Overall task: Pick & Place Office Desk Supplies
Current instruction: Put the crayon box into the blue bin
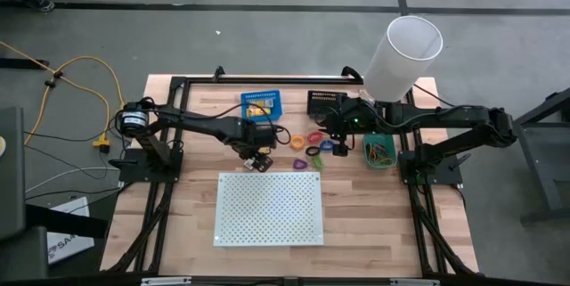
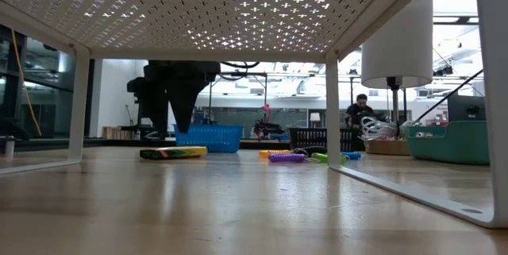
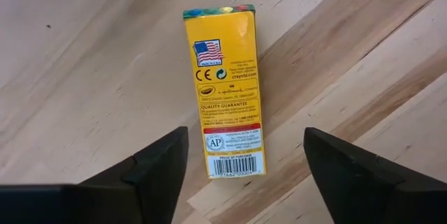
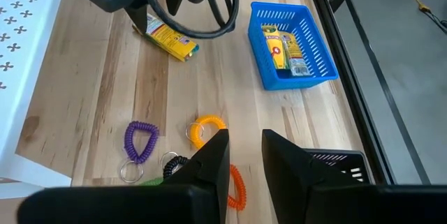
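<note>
A yellow packet [image 3: 227, 91] lies flat on the wooden table, label side up, also seen in the low view [image 2: 173, 152] and the right wrist view [image 4: 171, 40]. My left gripper [image 3: 244, 161] hangs open just above it, pointing down, one finger on each side of the packet's near end, apart from it. In the high view my left gripper [image 1: 258, 159] is left of the loops. My right gripper [image 4: 244, 161] hovers above the loops with a narrow gap between its fingers and nothing in it. Below it lie a purple loop [image 4: 140, 140] and an orange loop [image 4: 207, 128].
A blue bin [image 4: 314, 49] holding more packets [image 4: 279, 46] stands at the table's far side, with a black bin [image 1: 325, 102] beside it. A green bin [image 1: 378, 151] stands right of the loops. The white perforated board [image 1: 270, 208] fills the near middle. A white cylinder [image 1: 403, 54] rises at the far right.
</note>
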### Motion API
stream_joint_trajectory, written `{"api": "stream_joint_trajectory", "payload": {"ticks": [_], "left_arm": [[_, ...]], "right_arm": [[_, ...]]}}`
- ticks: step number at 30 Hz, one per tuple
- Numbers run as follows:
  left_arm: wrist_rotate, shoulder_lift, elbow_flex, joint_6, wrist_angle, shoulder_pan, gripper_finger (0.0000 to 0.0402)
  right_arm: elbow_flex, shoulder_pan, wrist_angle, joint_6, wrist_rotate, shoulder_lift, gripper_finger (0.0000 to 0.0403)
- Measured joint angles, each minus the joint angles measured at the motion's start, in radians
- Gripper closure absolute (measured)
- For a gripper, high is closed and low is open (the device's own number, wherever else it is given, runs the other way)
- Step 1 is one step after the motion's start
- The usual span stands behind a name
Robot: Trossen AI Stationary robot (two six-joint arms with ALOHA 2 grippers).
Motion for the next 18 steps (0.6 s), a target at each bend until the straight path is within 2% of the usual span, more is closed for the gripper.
{"api": "stream_joint_trajectory", "payload": {"ticks": [18], "left_arm": [[-0.021,0.076,-0.001,-0.002,-0.005,0.002,0.0123]], "right_arm": [[0.0,0.0,0.007,0.0,0.0,0.0,0.0328]]}}
